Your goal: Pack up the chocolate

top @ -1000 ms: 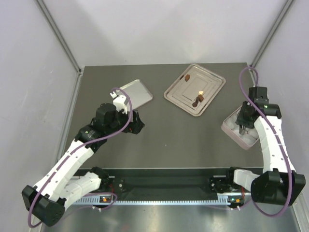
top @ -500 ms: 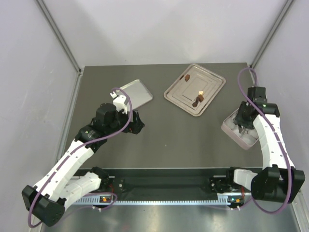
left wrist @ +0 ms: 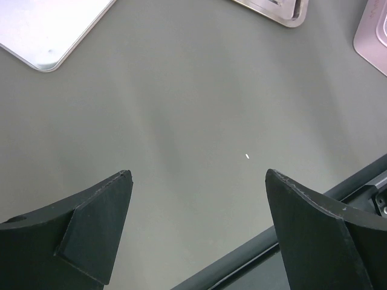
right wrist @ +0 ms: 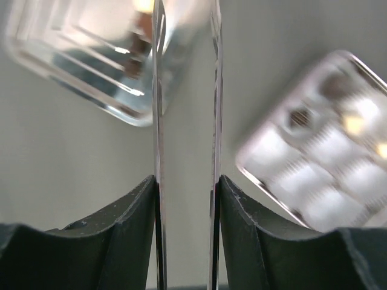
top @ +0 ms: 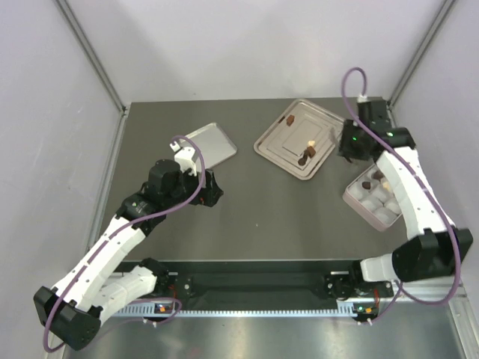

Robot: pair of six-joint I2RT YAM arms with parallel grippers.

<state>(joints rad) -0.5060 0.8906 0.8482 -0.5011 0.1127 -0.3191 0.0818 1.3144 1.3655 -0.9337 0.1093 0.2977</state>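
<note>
Chocolate pieces wait on far tray; at least 2 sit in pink box, right; right gripper between them, fingers narrowly parted, holding metal tongs, probably fetching another; left gripper wide, idle.

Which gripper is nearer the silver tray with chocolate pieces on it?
Right. The right gripper hovers at the right edge of the tray, between it and the pink box. The left gripper is far off to the tray's left, over bare table.
</note>
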